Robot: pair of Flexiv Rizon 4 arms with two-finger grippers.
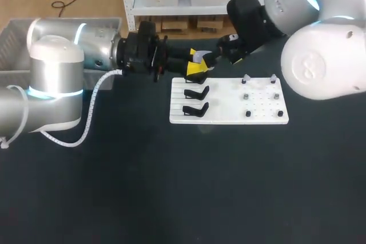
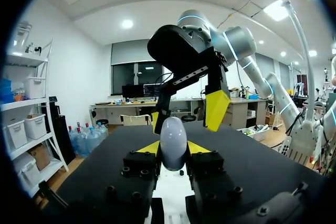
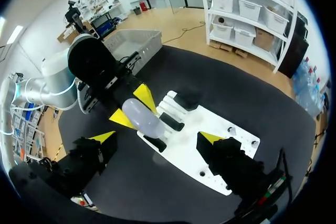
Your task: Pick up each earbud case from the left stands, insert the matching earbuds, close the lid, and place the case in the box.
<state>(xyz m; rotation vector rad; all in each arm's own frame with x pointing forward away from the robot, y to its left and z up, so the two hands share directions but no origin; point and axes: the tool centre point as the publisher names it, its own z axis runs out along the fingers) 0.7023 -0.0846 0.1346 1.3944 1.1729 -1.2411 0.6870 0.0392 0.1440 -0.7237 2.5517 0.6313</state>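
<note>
The left hand (image 1: 196,68) is gripping the pale earbud case (image 3: 140,118) over the stand end of the white board (image 1: 229,115), the right hand (image 3: 156,139) is hovering wide open beside it — and, crowding this close, it is risking knocking the case askew or loose.

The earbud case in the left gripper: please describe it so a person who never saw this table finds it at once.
On the dark table lies a white rectangular board with black stands along its left side. At its far left corner the jaws of the left gripper clamp a pale, smooth, egg-shaped earbud case. Its neighbours, the stands, are black and angular.
</note>
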